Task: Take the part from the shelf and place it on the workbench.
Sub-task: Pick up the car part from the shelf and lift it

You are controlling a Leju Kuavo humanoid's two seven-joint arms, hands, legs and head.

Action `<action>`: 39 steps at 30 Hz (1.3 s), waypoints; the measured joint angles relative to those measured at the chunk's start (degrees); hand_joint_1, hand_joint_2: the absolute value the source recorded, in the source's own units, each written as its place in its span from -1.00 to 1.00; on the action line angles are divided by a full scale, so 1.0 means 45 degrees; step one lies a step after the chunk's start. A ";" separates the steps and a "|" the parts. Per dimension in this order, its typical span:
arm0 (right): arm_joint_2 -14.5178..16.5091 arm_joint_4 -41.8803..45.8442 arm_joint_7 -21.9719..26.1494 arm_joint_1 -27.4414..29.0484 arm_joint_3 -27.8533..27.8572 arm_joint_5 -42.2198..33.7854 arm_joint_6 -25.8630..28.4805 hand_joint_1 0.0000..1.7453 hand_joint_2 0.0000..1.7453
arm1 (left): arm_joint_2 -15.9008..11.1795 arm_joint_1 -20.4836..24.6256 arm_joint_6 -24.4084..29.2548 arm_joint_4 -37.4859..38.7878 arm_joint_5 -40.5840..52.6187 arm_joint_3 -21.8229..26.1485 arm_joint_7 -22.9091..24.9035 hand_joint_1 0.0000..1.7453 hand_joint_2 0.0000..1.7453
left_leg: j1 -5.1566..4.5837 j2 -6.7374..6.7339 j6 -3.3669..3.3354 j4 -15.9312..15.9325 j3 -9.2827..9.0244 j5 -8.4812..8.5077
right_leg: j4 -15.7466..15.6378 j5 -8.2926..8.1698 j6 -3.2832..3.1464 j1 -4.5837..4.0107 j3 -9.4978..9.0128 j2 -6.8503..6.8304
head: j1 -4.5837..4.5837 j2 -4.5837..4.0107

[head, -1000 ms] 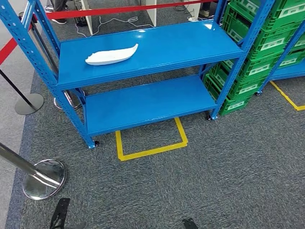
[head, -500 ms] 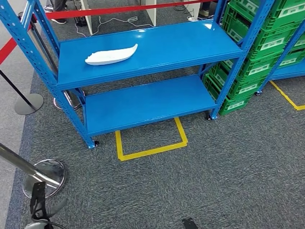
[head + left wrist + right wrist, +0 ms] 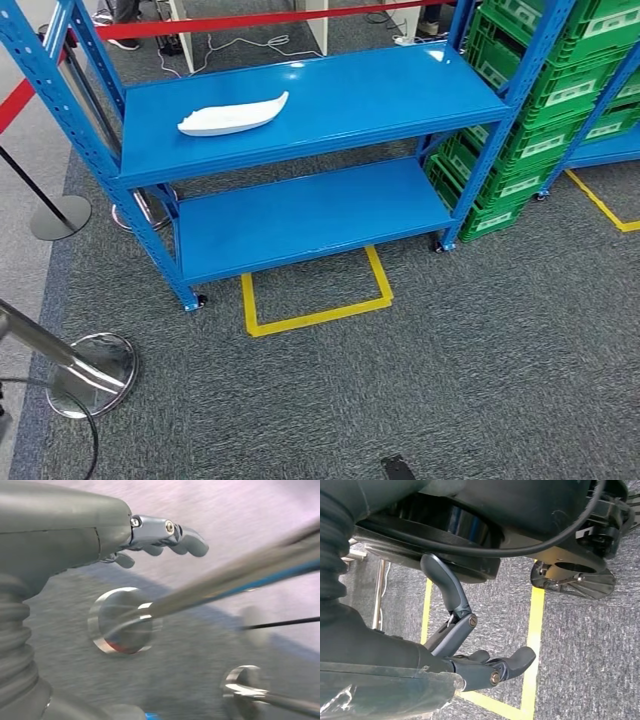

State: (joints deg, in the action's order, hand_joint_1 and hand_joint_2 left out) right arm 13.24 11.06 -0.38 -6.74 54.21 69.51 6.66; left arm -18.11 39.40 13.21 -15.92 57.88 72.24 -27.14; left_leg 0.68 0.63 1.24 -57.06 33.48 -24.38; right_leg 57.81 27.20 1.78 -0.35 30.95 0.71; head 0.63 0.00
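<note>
**White part lies on top shelf, both hands free**

The part, a smooth white boat-shaped shell, rests on the glossy blue metal shelf at eleven o'clock. Left hand and right hand hold nothing, fingers spread above grey carpet.

glossy metal shelf; matt white part

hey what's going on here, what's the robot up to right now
Nothing is being handled yet. The white part lies untouched on the upper level of the blue shelf, toward its left end, with the robot standing back from it on the grey carpet. The left hand holds nothing, fingers extended, near a stanchion base. The right hand hangs open and empty above yellow floor tape.
</note>
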 joint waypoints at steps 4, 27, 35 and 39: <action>-0.0008 0.0000 -0.0056 -0.0055 0.0000 0.0130 -0.0012 -1.00 1.00 | -0.0358 0.1287 0.0419 -0.0147 0.0531 -0.0962 0.0240 -1.00 1.00 | -0.0001 -0.0006 0.0008 0.0000 0.0001 0.0007 | 0.0003 -0.0017 -0.0005 0.0000 -0.0009 0.0016 | 0.0004 0.0000; -0.0008 0.0000 -0.0325 -0.0314 -0.0004 0.0600 -0.0036 -1.00 1.00 | 0.0418 0.3106 0.2317 -0.0327 0.4973 -0.5718 0.1255 -1.00 1.00 | -0.0004 0.0006 0.0007 -0.0001 0.0009 0.0008 | -0.0004 -0.0013 -0.0010 0.0003 0.0069 -0.0014 | 0.0001 0.0000; 0.0034 0.0000 -0.0435 -0.0647 -0.0050 0.1035 -0.0194 -1.00 1.00 | 0.3777 0.4133 0.1983 -0.0318 0.7139 -1.4141 0.2828 -1.00 1.00 | -0.0061 0.0001 -0.0026 -0.0003 0.0041 0.0041 | -0.0004 -0.0067 0.0038 0.0062 0.0020 0.0015 | 0.0000 0.0000; 0.0035 0.0000 -0.0435 -0.0631 -0.0049 0.1047 -0.0197 -1.00 1.00 | 0.4340 0.4199 0.1857 -0.0318 0.7138 -1.5256 0.2700 -1.00 1.00 | -0.0063 0.0000 -0.0027 -0.0002 0.0041 0.0043 | -0.0003 -0.0069 0.0041 0.0062 0.0024 0.0015 | 0.0000 0.0000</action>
State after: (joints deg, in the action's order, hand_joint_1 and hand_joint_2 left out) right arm 13.40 11.06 -2.34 -9.58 53.99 74.21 5.77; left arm 1.42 58.29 21.56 -17.35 90.00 3.59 -14.99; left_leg 0.40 0.63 1.12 -57.07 33.67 -24.18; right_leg 57.79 26.89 1.96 -0.07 31.06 0.78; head 0.63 0.00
